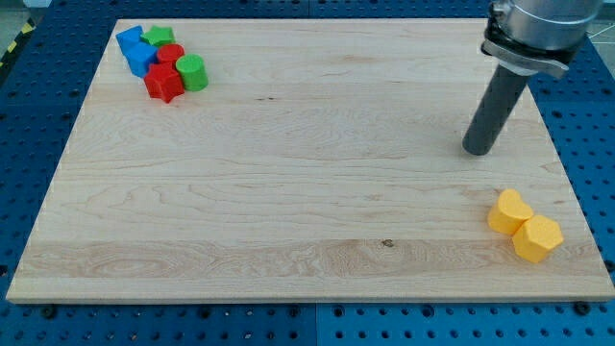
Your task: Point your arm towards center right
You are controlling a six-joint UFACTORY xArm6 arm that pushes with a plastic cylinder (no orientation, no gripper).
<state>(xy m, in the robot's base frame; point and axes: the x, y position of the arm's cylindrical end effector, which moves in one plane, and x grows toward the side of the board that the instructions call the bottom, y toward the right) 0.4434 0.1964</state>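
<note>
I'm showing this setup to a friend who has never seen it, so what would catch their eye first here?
Probably the thick dark rod coming down at the view's upper right, my tip resting on the wooden board well clear of every block. Next, the tight cluster of blue, red and green blocks in the board's top left corner. Last, two yellow blocks touching near the bottom right, below my tip.
</note>
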